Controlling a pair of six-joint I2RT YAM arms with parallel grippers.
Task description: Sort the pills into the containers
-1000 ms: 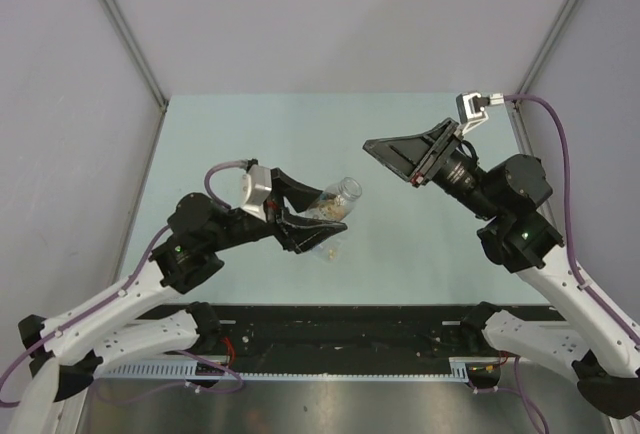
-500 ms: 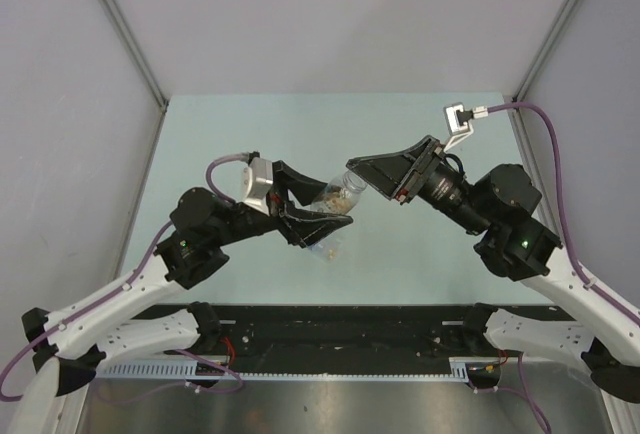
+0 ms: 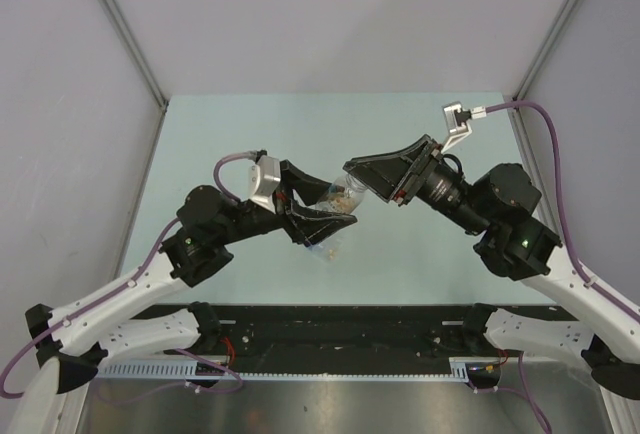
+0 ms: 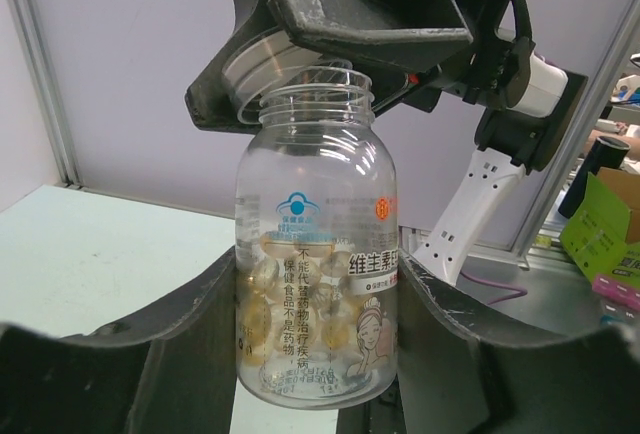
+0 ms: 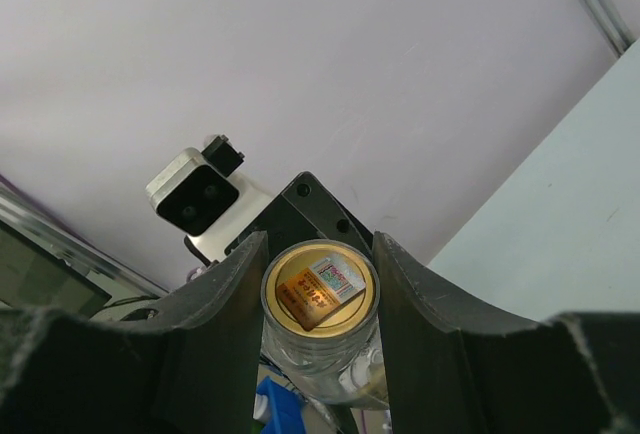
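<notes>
**We are bringing a cap up to the open pill bottle.**
The yellow capsules are sitting low in the clear pill bottle. Our left gripper is clamping it above the middle of the table, mouth pointing to 2 o'clock. Our right gripper, pinching a round gold-topped cap, has swung in from the upper right and is now hovering just beside the rim. We judge this bottle is being closed, not poured.

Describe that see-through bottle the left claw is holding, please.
The clear plastic bottle is uncapped, with a threaded neck, printed Chinese text, a blue logo and a drawn woman's face. Pale yellow capsules fill its lower part. The left gripper clamps its sides in the air, and the right gripper holds a round item at its mouth.
</notes>
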